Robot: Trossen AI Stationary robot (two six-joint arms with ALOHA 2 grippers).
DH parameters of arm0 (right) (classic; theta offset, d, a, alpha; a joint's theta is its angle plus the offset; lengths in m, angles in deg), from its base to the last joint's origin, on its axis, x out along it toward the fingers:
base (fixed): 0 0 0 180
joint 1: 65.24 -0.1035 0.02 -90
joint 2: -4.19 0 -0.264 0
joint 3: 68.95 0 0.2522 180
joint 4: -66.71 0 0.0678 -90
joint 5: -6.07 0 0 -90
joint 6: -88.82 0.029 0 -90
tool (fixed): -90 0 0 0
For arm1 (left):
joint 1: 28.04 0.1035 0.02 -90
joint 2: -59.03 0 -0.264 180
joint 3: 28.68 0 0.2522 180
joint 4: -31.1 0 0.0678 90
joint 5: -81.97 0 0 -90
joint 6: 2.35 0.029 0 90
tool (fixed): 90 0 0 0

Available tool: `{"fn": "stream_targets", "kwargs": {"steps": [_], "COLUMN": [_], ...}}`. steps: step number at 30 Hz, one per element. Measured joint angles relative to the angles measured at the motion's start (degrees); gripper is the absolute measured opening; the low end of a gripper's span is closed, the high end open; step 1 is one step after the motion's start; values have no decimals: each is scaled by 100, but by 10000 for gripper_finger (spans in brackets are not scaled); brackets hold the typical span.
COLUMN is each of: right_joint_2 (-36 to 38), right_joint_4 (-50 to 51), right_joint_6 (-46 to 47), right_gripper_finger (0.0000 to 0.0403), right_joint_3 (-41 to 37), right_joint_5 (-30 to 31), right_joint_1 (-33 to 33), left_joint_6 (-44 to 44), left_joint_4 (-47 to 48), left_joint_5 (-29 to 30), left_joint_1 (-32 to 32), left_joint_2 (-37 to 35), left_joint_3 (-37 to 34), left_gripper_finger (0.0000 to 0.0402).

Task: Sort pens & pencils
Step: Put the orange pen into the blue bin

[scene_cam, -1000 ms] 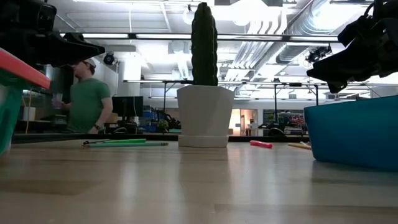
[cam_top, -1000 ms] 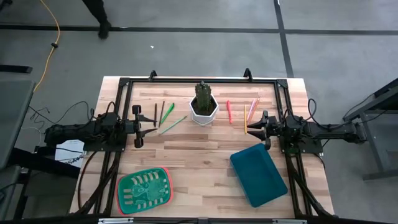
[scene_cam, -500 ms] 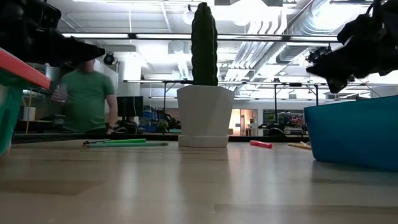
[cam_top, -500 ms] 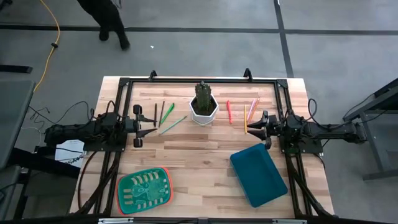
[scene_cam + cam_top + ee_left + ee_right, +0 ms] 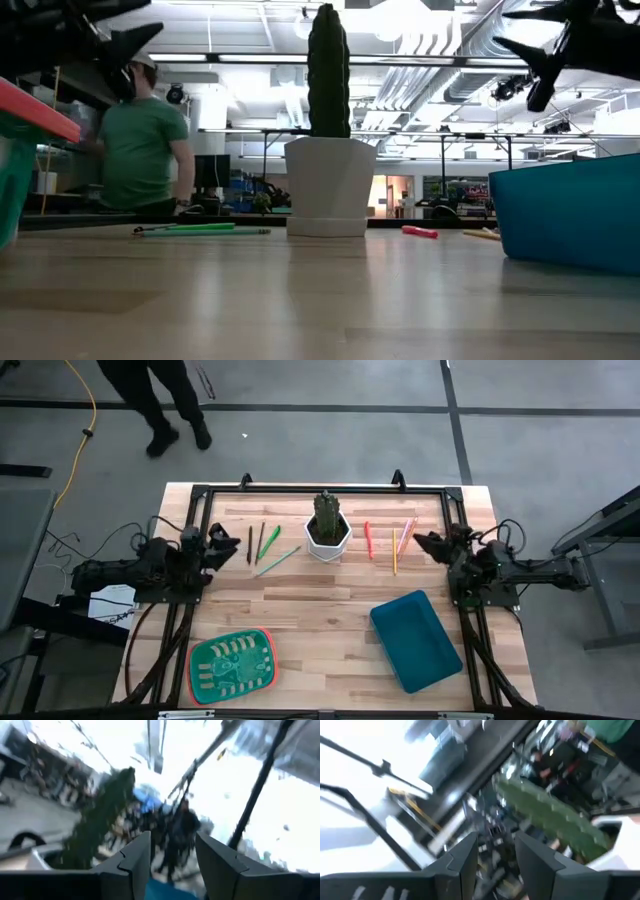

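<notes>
The pens and pencils lie flat on the table in two groups beside a white pot. Left of it are dark brown pencils (image 5: 250,544), a green pen (image 5: 270,540) and a longer pale green stick (image 5: 278,561). Right of it are a red pen (image 5: 367,538), a pink pen (image 5: 407,530) and a yellow pencil (image 5: 394,550). My left gripper (image 5: 213,550) (image 5: 172,865) hovers open, just left of the brown pencils. My right gripper (image 5: 425,543) (image 5: 495,860) hovers open, just right of the pink pen. Both are raised above the table (image 5: 130,40) (image 5: 530,55).
A white pot with a cactus (image 5: 327,530) stands at the middle far side. A teal bin (image 5: 416,640) sits near right, a green tray with a red rim (image 5: 232,665) near left. A black frame (image 5: 300,488) borders the table. A person (image 5: 140,140) moves behind the table.
Both grippers have risen and tipped upward, each drawing back a little toward its own side of the table. The pens and pencils have stayed where they were. The person behind the table has walked along.
</notes>
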Motion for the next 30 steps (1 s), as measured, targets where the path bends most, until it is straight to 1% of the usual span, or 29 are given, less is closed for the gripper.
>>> {"fn": "stream_targets", "kwargs": {"steps": [4, 10, 15, 19, 25, 28, 30], "right_joint_2": [0, 0, -2, -2, -2, -3, -77], "right_joint_4": [-472, -1057, -1111, -1101, -1480, -1602, -1518], "right_joint_6": [134, 14, -297, -286, -277, -315, -365], "right_gripper_finger": [124, 124, 124, 124, 124, 124, 124], "right_joint_3": [0, 7, 168, 226, 227, 274, 467], "right_joint_5": [164, 874, 1479, 1847, 1769, 1402, 1112], "right_joint_1": [0, 0, 0, 0, 0, 0, 0], "left_joint_6": [3, 5, 162, 214, 214, 212, 238], "left_joint_4": [-602, -1667, -2629, -3205, -3723, -3787, -3738], "left_joint_5": [322, 1188, 1865, 2031, 2033, 1940, 1679], "left_joint_1": [2, 2, 4, 4, 4, 4, 4], "left_joint_2": [0, 0, 0, 0, 0, 4, 3], "left_joint_3": [0, 0, 0, 0, 0, 89, 287], "left_gripper_finger": [143, 143, 143, 143, 143, 143, 143]}}
